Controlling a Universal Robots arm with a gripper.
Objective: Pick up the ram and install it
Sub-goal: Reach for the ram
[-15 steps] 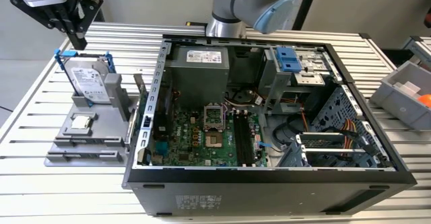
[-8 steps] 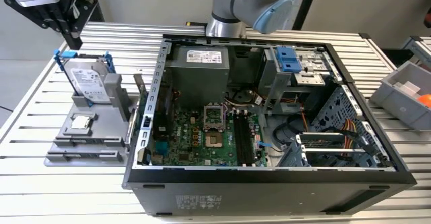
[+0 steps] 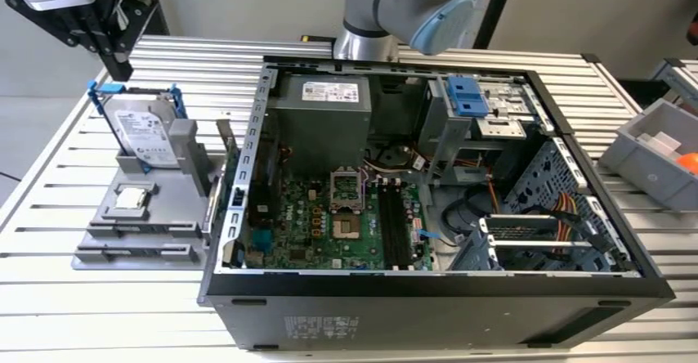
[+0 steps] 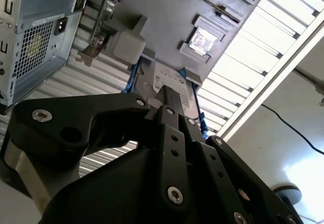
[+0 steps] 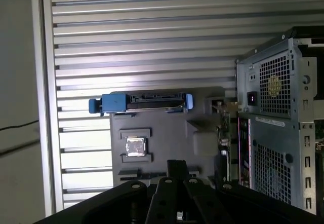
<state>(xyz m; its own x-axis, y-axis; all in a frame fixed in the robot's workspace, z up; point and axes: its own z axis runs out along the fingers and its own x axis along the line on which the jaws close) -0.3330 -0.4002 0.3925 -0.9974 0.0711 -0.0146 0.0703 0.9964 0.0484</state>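
Observation:
The ram (image 3: 228,149) stands on edge in the grey holder (image 3: 109,216), at its front, in front of the processor chip. It appears as a thin dark strip, the ram (image 4: 99,12), and edge-on as the ram (image 5: 223,128). My gripper (image 4: 170,96) hangs high above the holder with its fingers together and nothing between them; its black tip, my gripper (image 5: 177,167), sits over the holder's edge, apart from the ram. The motherboard's black slots (image 3: 394,224) lie inside the case.
A silver hard drive in a blue frame (image 3: 142,126) stands at the holder's back, and a small square processor chip (image 3: 133,198) lies in front of it. The arm (image 3: 409,3) rises behind the case. A grey bin (image 3: 659,154) sits at the exterior view's right.

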